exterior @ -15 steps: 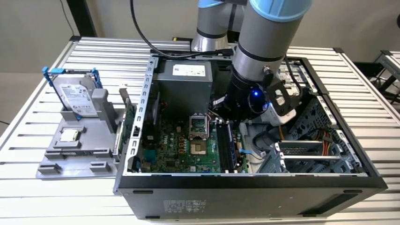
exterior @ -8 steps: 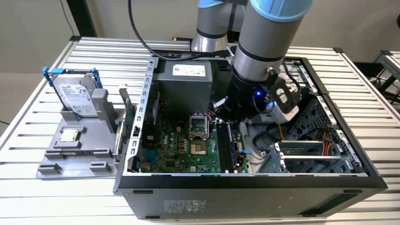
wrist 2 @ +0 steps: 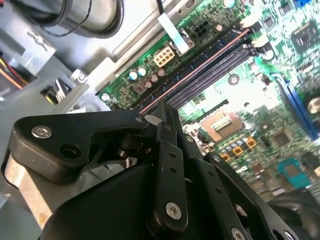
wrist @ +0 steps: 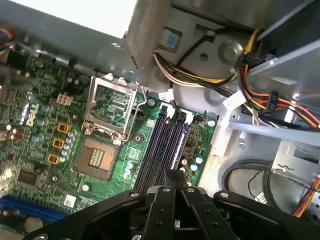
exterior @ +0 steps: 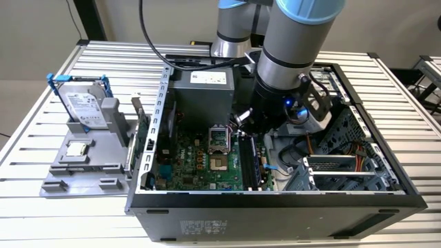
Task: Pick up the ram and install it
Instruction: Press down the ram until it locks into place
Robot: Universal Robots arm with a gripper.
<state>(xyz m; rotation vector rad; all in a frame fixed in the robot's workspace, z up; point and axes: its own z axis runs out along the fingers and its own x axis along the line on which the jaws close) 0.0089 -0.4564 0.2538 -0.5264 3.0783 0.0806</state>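
Note:
The ram (exterior: pixel 249 157) is a thin dark stick standing on edge in one of the black slots on the green motherboard (exterior: pixel 196 168), on the side nearest the drive bays. Its long top edge (wrist 2: pixel 194 70) runs along the slots in the second wrist view. In the first wrist view the ram (wrist: pixel 179 144) shows beside the empty slots. My gripper (exterior: pixel 242 121) hangs inside the case just above the far end of the ram. Its black fingers (wrist: pixel 175 175) are shut together, and I see nothing between them (wrist 2: pixel 165 109).
The open computer case (exterior: pixel 276 199) lies on a slatted table. A CPU socket (exterior: pixel 219 139) sits next to the slots. Bundled cables (wrist: pixel 260 85) and a drive cage (exterior: pixel 344 168) crowd the exterior view's right. A hard drive in a blue frame (exterior: pixel 82 106) stands on a grey holder (exterior: pixel 79 178) outside.

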